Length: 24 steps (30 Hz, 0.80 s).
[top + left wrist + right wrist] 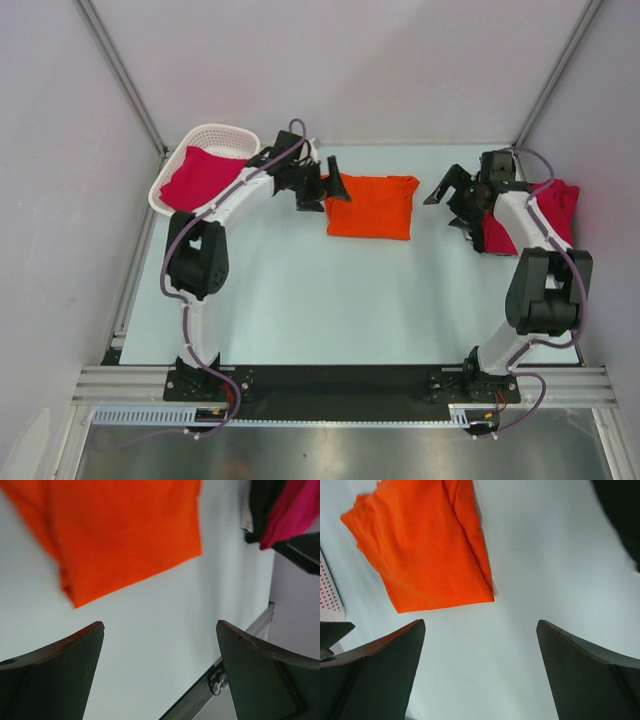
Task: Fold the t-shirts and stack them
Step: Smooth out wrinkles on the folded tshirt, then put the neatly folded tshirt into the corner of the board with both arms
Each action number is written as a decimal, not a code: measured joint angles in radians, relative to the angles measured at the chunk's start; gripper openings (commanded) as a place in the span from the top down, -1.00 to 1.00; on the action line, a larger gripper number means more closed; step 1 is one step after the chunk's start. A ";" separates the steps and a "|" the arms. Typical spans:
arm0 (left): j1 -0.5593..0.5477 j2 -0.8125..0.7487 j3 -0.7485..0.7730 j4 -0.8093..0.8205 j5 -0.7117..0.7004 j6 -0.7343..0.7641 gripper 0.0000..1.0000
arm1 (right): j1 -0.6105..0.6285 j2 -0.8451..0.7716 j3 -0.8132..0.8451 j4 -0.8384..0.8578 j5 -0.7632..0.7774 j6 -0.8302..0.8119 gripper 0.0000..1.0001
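From above, the folded orange t-shirt [372, 207] lies on the table [300, 300] by the middle of its far edge. It sits between the left gripper [325, 190] and right gripper [450, 205], both spread wide and empty. A crimson t-shirt [200, 175] fills the white basket [215, 133] at the far left corner, and a second crimson t-shirt [562, 205] lies at the right edge. Each wrist view shows its fingers apart over bare table, the orange shirt beyond them.
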 measured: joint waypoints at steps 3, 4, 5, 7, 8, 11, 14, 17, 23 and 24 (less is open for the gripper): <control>-0.084 0.050 0.092 0.011 0.056 -0.009 -0.99 | 0.018 -0.096 0.029 -0.052 0.154 -0.045 -0.99; -0.113 0.073 0.126 0.016 0.076 -0.014 -0.99 | 0.027 -0.125 0.045 -0.072 0.215 -0.066 -0.99; -0.132 0.092 0.152 0.022 0.092 -0.020 -0.99 | 0.037 -0.147 0.059 -0.089 0.267 -0.084 -0.99; -0.182 0.132 0.193 0.035 0.129 -0.032 -0.99 | 0.065 -0.201 0.085 -0.128 0.421 -0.143 -1.00; -0.200 0.140 0.193 0.036 0.143 -0.038 -0.99 | 0.085 -0.216 0.087 -0.143 0.467 -0.163 -0.99; -0.217 0.146 0.177 0.028 0.163 -0.038 -0.99 | 0.118 -0.244 0.080 -0.203 0.594 -0.224 -0.99; -0.202 0.145 0.146 0.032 0.172 -0.035 -0.99 | 0.110 -0.252 0.015 -0.235 0.634 -0.235 -0.99; -0.180 0.145 0.105 0.019 0.171 -0.028 -0.99 | 0.067 -0.251 -0.094 -0.276 0.620 -0.205 -1.00; -0.151 0.138 0.063 0.008 0.171 -0.008 -0.99 | -0.052 -0.271 -0.216 -0.306 0.564 -0.143 -0.99; -0.148 0.134 0.058 0.005 0.171 -0.003 -0.99 | -0.053 -0.280 -0.212 -0.307 0.567 -0.143 -1.00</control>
